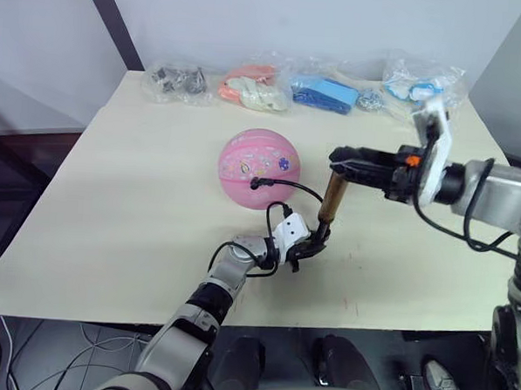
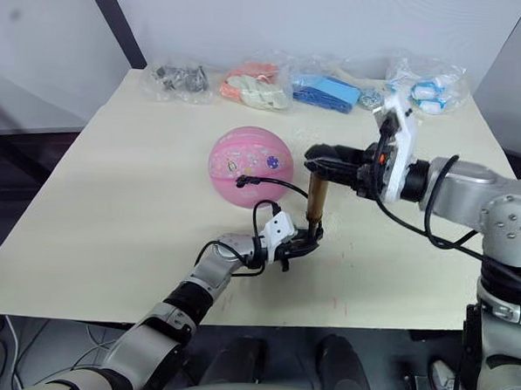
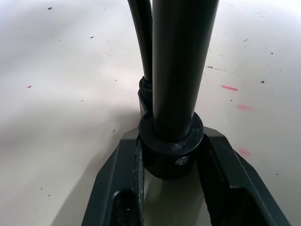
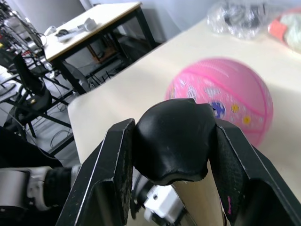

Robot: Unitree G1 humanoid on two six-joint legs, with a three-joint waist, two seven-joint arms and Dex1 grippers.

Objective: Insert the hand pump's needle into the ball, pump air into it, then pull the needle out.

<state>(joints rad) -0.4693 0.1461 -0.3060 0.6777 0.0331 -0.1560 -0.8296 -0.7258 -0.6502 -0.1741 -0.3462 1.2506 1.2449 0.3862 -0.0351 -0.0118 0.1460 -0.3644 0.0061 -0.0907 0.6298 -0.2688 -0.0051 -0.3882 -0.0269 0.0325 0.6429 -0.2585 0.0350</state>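
Pink ball (image 1: 258, 168) resting on cream tabletop (image 1: 110, 222), slightly toward 12 o'clock of centre; paler seam lines and small cartoon prints facing the camera.

Hand pump (image 1: 334, 196) standing upright just beside the ball at its 3 o'clock, apart from it; gold-brass barrel vertical, lower black end cap down at the tabletop, upper black handle at the top.

Left hand (image 1: 308, 247) at 6 o'clock of the ball, clenched on the pump's lower end cap; in the left wrist view, both black fingers (image 3: 237, 179) pressed against either side of the cap, barrel rising between them, hose running alongside the barrel.

Right hand (image 1: 339, 159) reaching in from 3 o'clock, level with the pump's top, clenched on the black handle (image 4: 171, 141); in the right wrist view, handle wedged between the two fingers, brass barrel visible beneath, ball beyond.

Thin black hose (image 1: 289, 189) arching from the pump's base up and across to the ball, ending at a dark fitting (image 1: 256, 183) touching the ball's surface just toward 6 o'clock of its centre; needle itself too small to make out.

Row of clear plastic bags (image 1: 292, 87) holding assorted items along the tabletop's 12 o'clock edge, well apart from the ball.
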